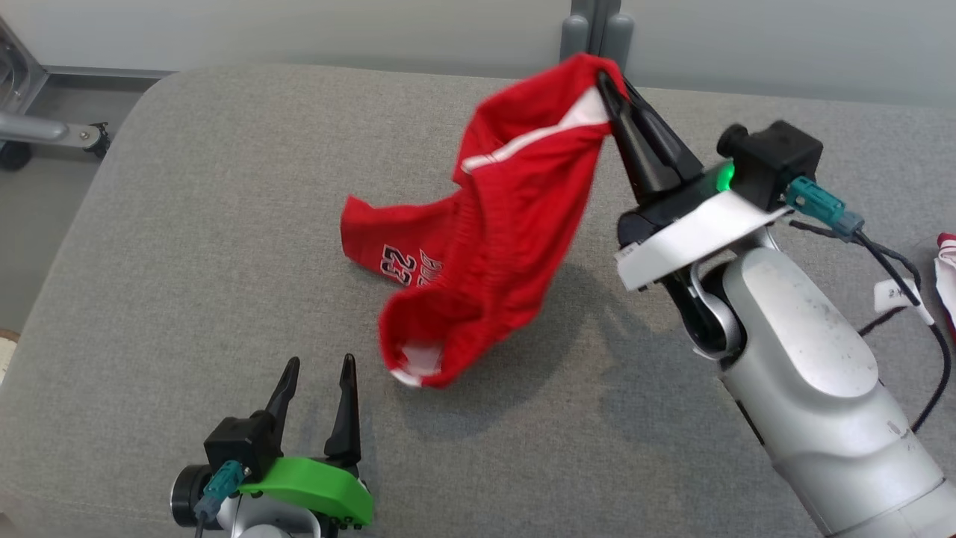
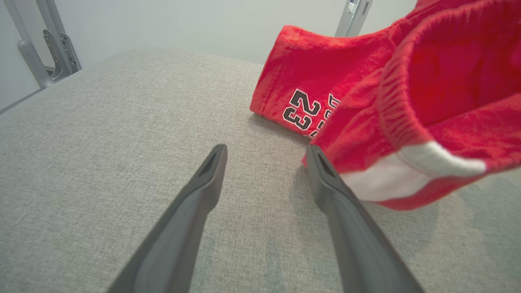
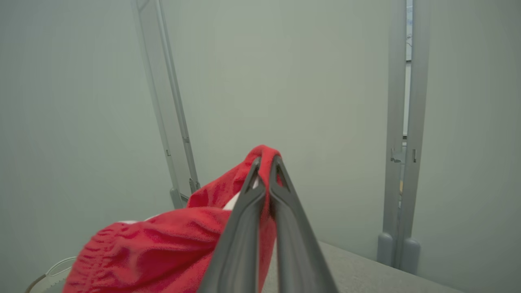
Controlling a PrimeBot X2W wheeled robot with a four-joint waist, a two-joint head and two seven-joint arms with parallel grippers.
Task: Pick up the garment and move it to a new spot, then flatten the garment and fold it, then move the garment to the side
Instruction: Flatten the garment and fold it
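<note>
The garment (image 1: 493,239) is a pair of red shorts with white trim and a black "23". My right gripper (image 1: 609,78) is shut on its upper edge and holds it lifted above the grey cushion (image 1: 187,224); the lower part still drags on the fabric. In the right wrist view the red cloth (image 3: 163,248) is pinched between the closed fingers (image 3: 266,160). My left gripper (image 1: 320,365) stands open near the front edge, just left of the garment's lowest hem. The left wrist view shows its spread fingers (image 2: 264,150) with the hem (image 2: 390,179) by the right finger.
A grey metal frame (image 1: 597,30) rises behind the cushion's far edge. A wheeled stand (image 1: 45,134) is on the floor at the left. Cables (image 1: 896,261) and a bit of red-and-white cloth (image 1: 947,276) lie at the right edge.
</note>
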